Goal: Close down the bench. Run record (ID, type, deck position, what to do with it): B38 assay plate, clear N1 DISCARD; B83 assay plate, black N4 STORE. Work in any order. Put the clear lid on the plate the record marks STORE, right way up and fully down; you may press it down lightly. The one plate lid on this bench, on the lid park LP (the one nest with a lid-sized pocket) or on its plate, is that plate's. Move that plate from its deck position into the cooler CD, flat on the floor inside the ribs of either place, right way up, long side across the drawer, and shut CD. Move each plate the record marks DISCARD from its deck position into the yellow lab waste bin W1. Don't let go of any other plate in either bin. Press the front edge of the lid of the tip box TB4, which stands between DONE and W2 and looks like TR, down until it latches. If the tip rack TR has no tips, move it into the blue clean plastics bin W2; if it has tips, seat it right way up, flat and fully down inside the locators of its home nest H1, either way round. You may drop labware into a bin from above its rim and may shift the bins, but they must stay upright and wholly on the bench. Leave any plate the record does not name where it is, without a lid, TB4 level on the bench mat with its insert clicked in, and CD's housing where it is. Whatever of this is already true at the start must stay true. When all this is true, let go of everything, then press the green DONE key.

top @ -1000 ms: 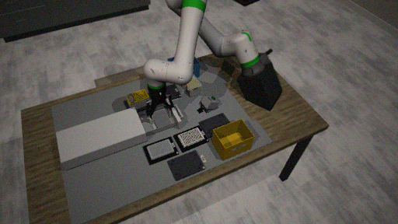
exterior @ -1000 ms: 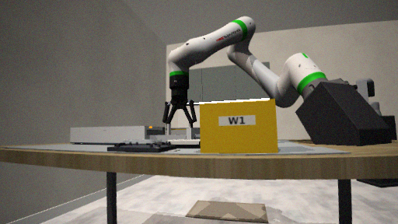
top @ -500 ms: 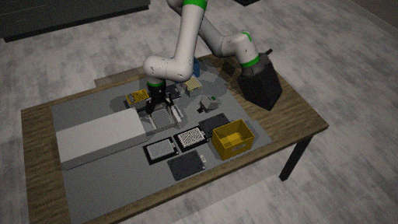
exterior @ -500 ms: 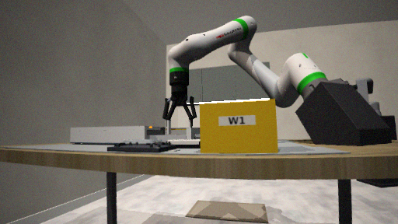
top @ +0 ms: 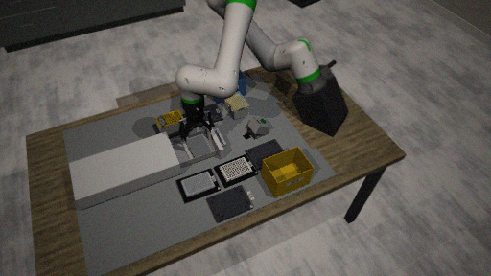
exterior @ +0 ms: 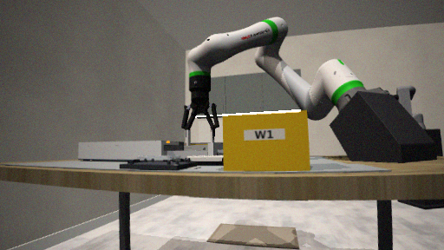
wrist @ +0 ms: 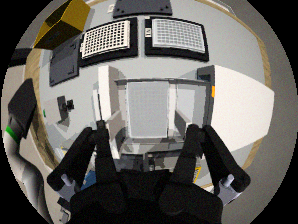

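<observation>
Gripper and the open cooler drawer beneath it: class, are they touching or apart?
Apart. In the exterior view the gripper hangs open with its fingertips above the bench items, background showing beneath them; the wrist view shows the drawer lying beyond the spread fingers.
</observation>
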{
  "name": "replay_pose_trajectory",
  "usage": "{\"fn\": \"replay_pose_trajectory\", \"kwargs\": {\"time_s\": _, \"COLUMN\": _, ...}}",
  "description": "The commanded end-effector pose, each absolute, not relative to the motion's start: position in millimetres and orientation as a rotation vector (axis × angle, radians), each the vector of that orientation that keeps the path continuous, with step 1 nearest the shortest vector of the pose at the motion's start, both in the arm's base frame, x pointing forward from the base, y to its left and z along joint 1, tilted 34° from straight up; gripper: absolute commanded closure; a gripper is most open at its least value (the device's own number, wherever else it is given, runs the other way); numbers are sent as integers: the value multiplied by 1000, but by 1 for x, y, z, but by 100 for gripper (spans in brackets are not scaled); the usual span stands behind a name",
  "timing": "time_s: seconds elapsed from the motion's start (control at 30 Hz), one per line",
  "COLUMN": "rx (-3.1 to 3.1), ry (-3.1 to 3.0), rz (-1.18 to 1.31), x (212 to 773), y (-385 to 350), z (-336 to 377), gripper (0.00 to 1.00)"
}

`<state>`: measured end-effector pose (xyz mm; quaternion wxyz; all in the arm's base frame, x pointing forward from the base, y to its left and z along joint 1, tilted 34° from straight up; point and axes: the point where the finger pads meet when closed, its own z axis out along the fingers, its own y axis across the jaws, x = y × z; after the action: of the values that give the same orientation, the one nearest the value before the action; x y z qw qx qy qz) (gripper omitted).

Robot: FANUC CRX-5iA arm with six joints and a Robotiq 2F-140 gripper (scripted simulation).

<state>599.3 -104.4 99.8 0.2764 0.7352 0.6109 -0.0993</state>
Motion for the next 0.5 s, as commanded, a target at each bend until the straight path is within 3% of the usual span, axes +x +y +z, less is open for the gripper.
{"fn": "replay_pose_trajectory", "kwargs": {"time_s": 0.0, "rx": 1975, "ry": 1641, "rz": -266, "x": 599, "y": -102, "z": 103, "gripper": 34}}
{"fn": "replay_pose_trajectory", "kwargs": {"time_s": 0.47, "rx": 1975, "ry": 1641, "rz": -266, "x": 596, "y": -94, "z": 116, "gripper": 34}}
